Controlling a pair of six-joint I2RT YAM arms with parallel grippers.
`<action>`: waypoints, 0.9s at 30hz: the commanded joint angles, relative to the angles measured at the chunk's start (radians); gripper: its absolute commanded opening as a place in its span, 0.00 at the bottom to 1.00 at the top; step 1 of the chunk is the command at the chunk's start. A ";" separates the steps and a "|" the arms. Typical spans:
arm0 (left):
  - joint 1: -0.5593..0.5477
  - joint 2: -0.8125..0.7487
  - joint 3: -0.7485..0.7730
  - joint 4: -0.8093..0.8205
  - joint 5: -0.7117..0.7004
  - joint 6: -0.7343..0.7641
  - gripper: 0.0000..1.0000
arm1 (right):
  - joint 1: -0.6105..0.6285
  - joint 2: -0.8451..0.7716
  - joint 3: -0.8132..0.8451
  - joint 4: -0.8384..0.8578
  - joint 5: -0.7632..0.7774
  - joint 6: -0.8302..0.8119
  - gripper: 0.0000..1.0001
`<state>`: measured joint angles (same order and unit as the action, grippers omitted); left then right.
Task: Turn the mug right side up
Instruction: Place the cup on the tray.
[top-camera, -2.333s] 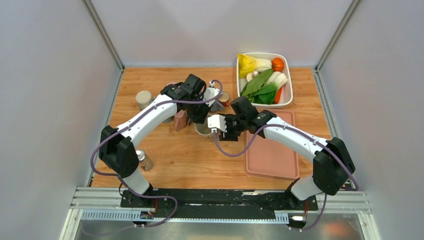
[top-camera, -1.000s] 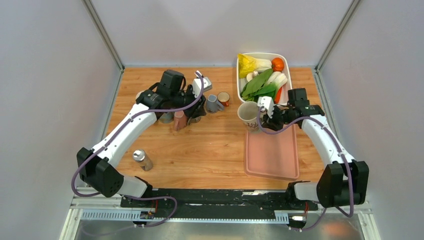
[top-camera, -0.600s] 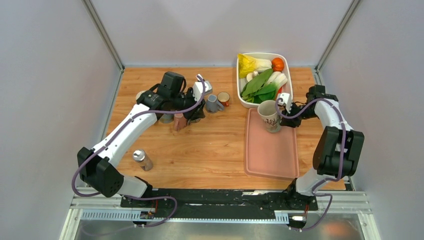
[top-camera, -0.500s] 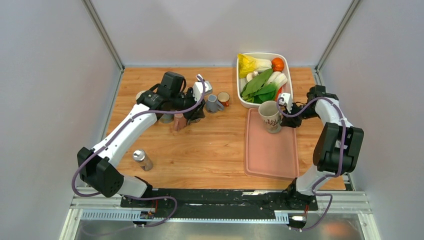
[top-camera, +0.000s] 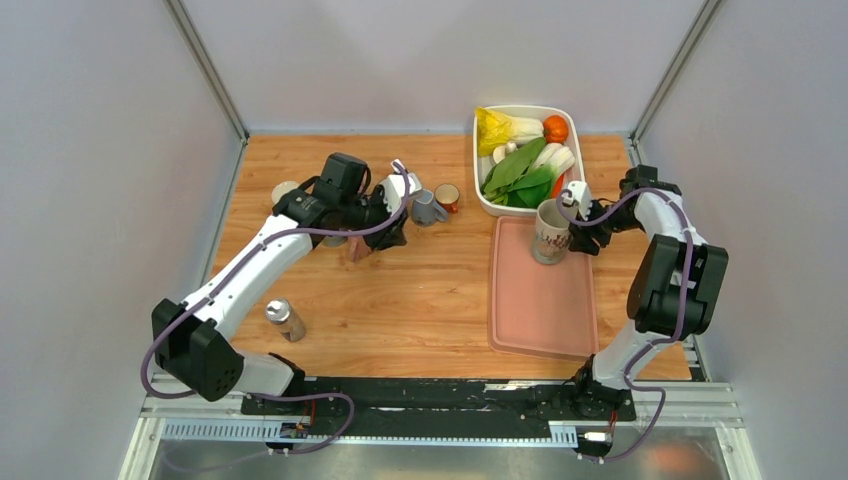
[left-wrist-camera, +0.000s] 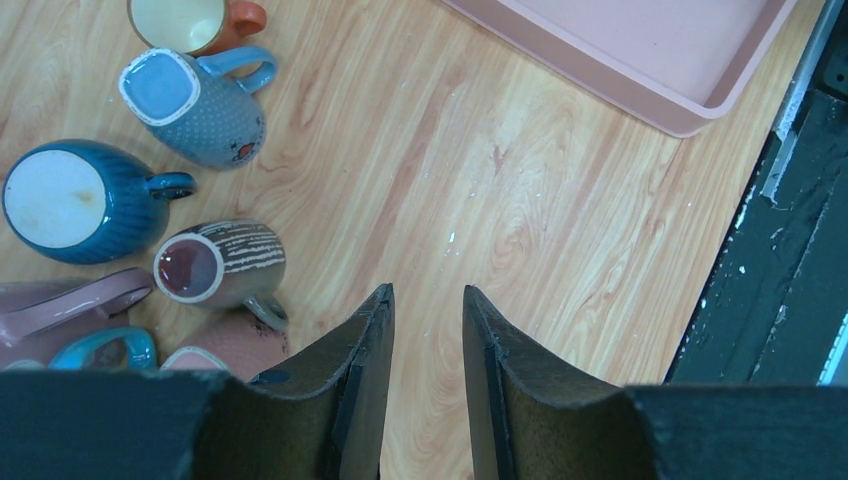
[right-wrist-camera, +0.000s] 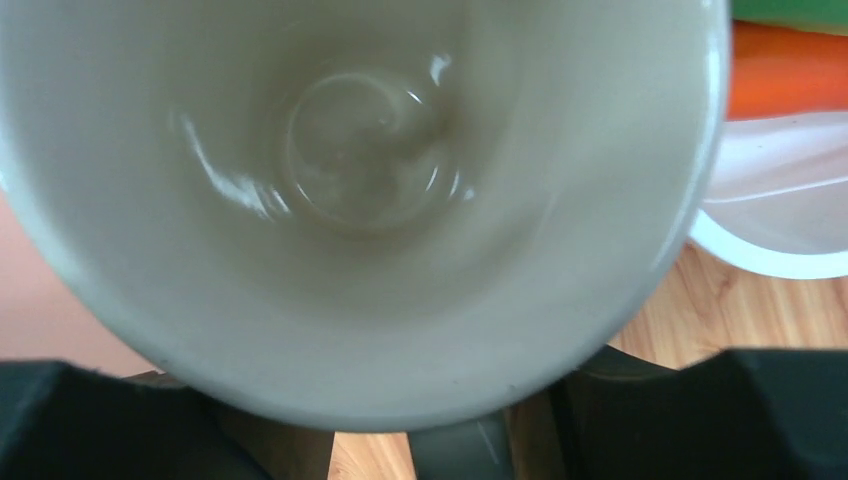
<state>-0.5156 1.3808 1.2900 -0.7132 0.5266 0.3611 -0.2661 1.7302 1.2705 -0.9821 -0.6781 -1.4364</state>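
Observation:
The cream mug stands upright, mouth up, on the pink tray, near the middle of its far edge. In the right wrist view the mug's hollow inside fills the picture. My right gripper sits at the mug's right side, its dark fingers spread on either side of the grey handle with gaps showing, so it is open. My left gripper hovers open over bare wood beside a cluster of other mugs, with nothing between its fingers.
A white tub of vegetables stands just behind the tray. Several mugs crowd the far left: an orange one, a blue-grey one, a teal one bottom up and a striped one. A small metal can stands near left.
My right arm carried the mug from the table's middle to the tray and set it upright, and its fingers have spread off the handle. The left arm rose slightly.

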 joint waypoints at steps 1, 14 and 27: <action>-0.001 -0.053 -0.017 0.043 0.024 0.035 0.39 | -0.001 -0.015 0.056 0.043 -0.003 0.051 0.56; 0.000 -0.092 -0.063 0.082 0.006 0.038 0.38 | -0.015 -0.170 -0.115 0.277 0.027 0.316 0.63; 0.000 -0.104 -0.071 0.076 0.004 0.040 0.38 | -0.038 -0.263 -0.202 0.449 0.041 0.483 0.68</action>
<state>-0.5156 1.3109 1.2228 -0.6609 0.5175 0.3740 -0.3004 1.5402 1.1122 -0.6624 -0.6266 -1.0279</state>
